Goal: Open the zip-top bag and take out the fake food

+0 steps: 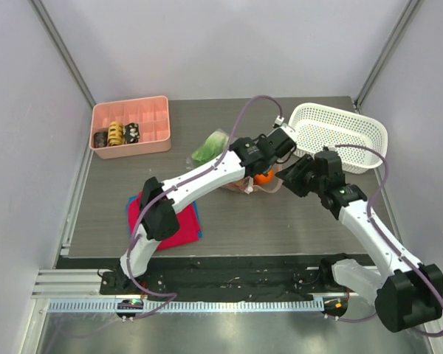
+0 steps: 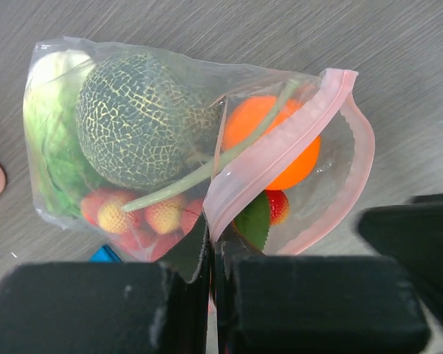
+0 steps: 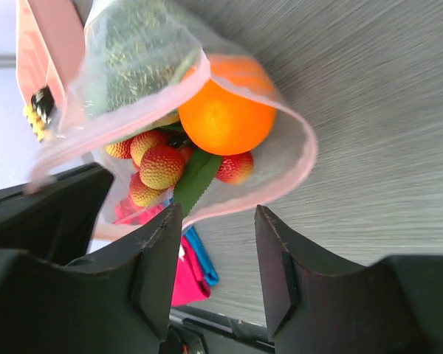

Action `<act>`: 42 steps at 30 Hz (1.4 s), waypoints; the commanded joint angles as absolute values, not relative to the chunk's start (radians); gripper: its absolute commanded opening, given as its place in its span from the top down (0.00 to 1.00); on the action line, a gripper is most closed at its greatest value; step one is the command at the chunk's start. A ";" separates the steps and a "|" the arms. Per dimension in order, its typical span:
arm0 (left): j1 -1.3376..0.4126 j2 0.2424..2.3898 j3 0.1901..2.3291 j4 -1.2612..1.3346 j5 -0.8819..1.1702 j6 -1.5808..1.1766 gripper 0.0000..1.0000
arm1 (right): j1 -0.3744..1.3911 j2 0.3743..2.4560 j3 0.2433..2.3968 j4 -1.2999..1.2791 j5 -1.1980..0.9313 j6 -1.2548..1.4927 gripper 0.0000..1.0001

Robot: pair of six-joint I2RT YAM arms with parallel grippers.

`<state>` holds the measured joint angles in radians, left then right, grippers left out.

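The zip-top bag [image 2: 199, 77] lies on the grey table with its pink zip strip [image 2: 280, 140] parted at one end. Inside it, the fake food shows: an orange ball [image 2: 269, 140], a netted green melon [image 2: 144, 118], red berries [image 2: 144, 217] and leafy greens [image 2: 52, 125]. My left gripper [image 2: 210, 247] is shut on the near lip of the zip strip. My right gripper [image 3: 215, 221] is open just in front of the bag's mouth, its left fingertip [image 3: 166, 228] beside the lower lip, with the orange ball [image 3: 225, 114] and berries [image 3: 159, 166] right ahead. From above, both grippers [image 1: 260, 164] [image 1: 289, 178] meet over the bag [image 1: 214, 147].
A pink tray [image 1: 131, 151] with small rolls stands at the back left. A white lattice basket [image 1: 369, 140] stands at the back right, close behind the right arm. A red and blue cloth [image 1: 179, 225] lies under the left arm's elbow. Side walls enclose the table.
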<state>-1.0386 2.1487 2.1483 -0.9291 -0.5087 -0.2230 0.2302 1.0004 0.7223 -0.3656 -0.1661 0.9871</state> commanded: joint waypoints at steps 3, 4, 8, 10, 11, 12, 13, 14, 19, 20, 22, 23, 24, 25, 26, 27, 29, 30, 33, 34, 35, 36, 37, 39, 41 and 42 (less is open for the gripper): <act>-1.019 2.054 2.158 -0.954 -0.365 -0.281 1.00 | 0.389 1.104 0.738 -0.169 -0.082 1.086 0.44; -1.019 2.051 2.161 -0.954 -0.361 -0.279 1.00 | 0.406 1.114 0.741 -0.163 -0.062 1.094 0.42; -1.016 2.034 2.151 -0.965 -0.344 -0.272 1.00 | 0.445 1.141 0.745 -0.159 0.069 1.089 0.35; -1.009 2.022 2.143 -0.965 -0.310 -0.270 1.00 | 0.446 1.144 0.750 -0.179 0.123 1.069 0.31; -1.009 2.016 2.137 -0.962 -0.304 -0.271 1.00 | 0.445 1.144 0.752 -0.192 0.132 1.060 0.30; -1.008 2.010 2.128 -0.956 -0.295 -0.272 1.00 | 0.446 1.146 0.749 -0.201 0.147 1.046 0.29; -1.006 1.996 2.126 -0.954 -0.282 -0.273 1.00 | 0.446 1.147 0.743 -0.201 0.152 1.045 0.26; -1.005 1.991 2.123 -0.951 -0.273 -0.272 1.00 | 0.446 1.149 0.738 -0.196 0.155 1.037 0.26; -0.989 1.982 2.151 -0.962 -0.230 -0.287 1.00 | 0.445 1.158 0.698 -0.146 0.144 1.026 0.24; -0.986 1.983 2.155 -0.963 -0.221 -0.287 1.00 | 0.446 1.164 0.696 -0.146 0.138 1.028 0.24; -0.985 1.986 2.177 -0.976 -0.212 -0.290 1.00 | 0.446 1.161 0.693 -0.149 0.135 1.029 0.25; -0.983 1.991 2.186 -0.982 -0.203 -0.293 1.00 | 0.448 1.158 0.690 -0.149 0.149 1.038 0.25; -0.983 1.991 2.198 -0.982 -0.202 -0.290 1.00 | 0.446 1.154 0.689 -0.150 0.156 1.035 0.25; -0.985 1.990 2.201 -0.985 -0.201 -0.290 1.00 | 0.446 1.152 0.693 -0.159 0.164 1.031 0.25; -0.980 1.990 2.204 -0.988 -0.202 -0.288 1.00 | 0.446 1.151 0.693 -0.163 0.175 1.017 0.25; -0.979 1.990 2.212 -0.991 -0.202 -0.288 1.00 | 0.446 1.150 0.693 -0.166 0.182 1.016 0.24; -0.974 1.982 2.210 -0.988 -0.198 -0.288 1.00 | 0.448 1.149 0.670 -0.116 0.192 0.993 0.22; -0.973 1.977 2.207 -0.986 -0.187 -0.291 1.00 | 0.446 1.150 0.661 -0.083 0.190 0.983 0.20; -0.973 1.973 2.207 -0.983 -0.166 -0.296 1.00 | 0.448 1.186 0.650 -0.005 0.155 0.957 0.17; -0.973 1.973 2.210 -0.982 -0.152 -0.298 1.00 | 0.448 1.216 0.664 0.023 0.146 0.959 0.17; -0.973 1.970 2.210 -0.982 -0.147 -0.298 1.00 | 0.446 1.226 0.672 0.026 0.143 0.957 0.17; -0.973 1.967 2.209 -0.980 -0.147 -0.302 1.00 | 0.448 1.236 0.675 0.035 0.135 0.950 0.16; -0.973 1.965 2.207 -0.980 -0.147 -0.304 1.00 | 0.446 1.244 0.673 0.061 0.141 0.946 0.15; -0.973 1.959 2.201 -0.980 -0.150 -0.304 1.00 | 0.448 1.253 0.669 0.084 0.155 0.943 0.14; -0.973 1.951 2.189 -0.980 -0.155 -0.304 1.00 | 0.446 1.275 0.664 0.130 0.172 0.916 0.13; -0.973 1.948 2.184 -0.979 -0.155 -0.305 1.00 | 0.446 1.284 0.663 0.144 0.178 0.908 0.12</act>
